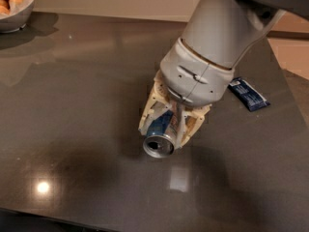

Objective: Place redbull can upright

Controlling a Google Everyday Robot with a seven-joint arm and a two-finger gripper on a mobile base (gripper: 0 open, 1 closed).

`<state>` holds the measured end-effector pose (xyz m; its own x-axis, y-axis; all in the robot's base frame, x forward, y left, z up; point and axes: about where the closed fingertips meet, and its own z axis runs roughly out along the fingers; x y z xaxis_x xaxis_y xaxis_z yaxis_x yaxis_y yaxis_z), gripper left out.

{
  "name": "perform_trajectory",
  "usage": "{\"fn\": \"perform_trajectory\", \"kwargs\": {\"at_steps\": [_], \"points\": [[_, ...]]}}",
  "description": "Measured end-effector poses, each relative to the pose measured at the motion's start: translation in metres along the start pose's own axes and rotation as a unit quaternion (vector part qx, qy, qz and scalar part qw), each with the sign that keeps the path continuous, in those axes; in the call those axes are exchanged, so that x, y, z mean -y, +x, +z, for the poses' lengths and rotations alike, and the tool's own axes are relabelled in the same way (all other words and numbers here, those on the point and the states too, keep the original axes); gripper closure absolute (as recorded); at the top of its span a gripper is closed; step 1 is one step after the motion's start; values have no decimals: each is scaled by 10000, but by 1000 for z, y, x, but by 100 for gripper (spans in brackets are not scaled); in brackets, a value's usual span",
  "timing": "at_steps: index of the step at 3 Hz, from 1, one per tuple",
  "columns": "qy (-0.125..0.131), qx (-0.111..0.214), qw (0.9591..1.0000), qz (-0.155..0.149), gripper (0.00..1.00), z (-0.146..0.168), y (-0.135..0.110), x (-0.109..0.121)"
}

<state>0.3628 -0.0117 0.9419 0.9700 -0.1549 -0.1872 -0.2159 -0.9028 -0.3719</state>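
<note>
The redbull can [159,137] is blue and silver, with its silver end facing the camera. It lies tilted, close to horizontal, well above the dark table [72,105] near its middle. My gripper [166,124] is shut on the can, its cream fingers [147,112] clasping both sides of the body. The grey wrist and arm come down from the upper right and hide the can's far end.
A flat blue packet [248,94] lies on the table to the right of the gripper. A bowl of orange-brown fruit [12,4] stands at the table's far left corner. The table's right edge runs close behind the packet.
</note>
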Motion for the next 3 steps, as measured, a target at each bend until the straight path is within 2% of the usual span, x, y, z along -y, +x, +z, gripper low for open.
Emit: {"fn": "perform_trajectory", "kwargs": {"at_steps": [1,2,3], "points": [[1,-1,10000,0,100,0,0,0],[137,-100,9998,37,100,-5,0,4],[352,-425,9980,318,100,-19,-1,11]]}}
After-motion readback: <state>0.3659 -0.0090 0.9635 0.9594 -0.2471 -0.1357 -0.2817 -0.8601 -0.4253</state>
